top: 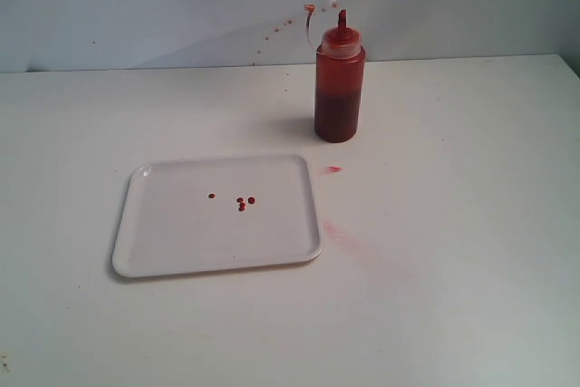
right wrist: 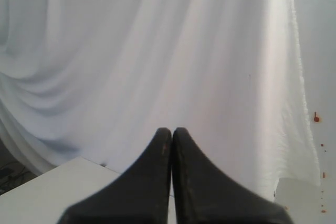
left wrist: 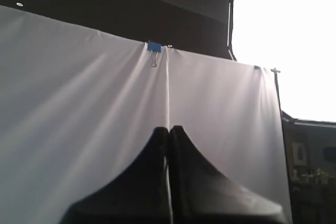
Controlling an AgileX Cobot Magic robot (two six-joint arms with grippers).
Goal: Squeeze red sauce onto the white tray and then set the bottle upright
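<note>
The bottle stands upright on the table behind the tray's far right corner, orange-red, with dark red sauce inside and its red pointed cap on top. The white tray lies flat in front of it to the left. A few tiny drops of red sauce sit near the tray's middle. Neither arm appears in the exterior view. My left gripper is shut on nothing and faces a white curtain. My right gripper is likewise shut and empty, pointing at white cloth above a table corner.
Pinkish-red smears mark the table just right of the tray, and specks dot the wall behind the bottle. A blue clip holds the curtain in the left wrist view. The table's back edge meets the wall.
</note>
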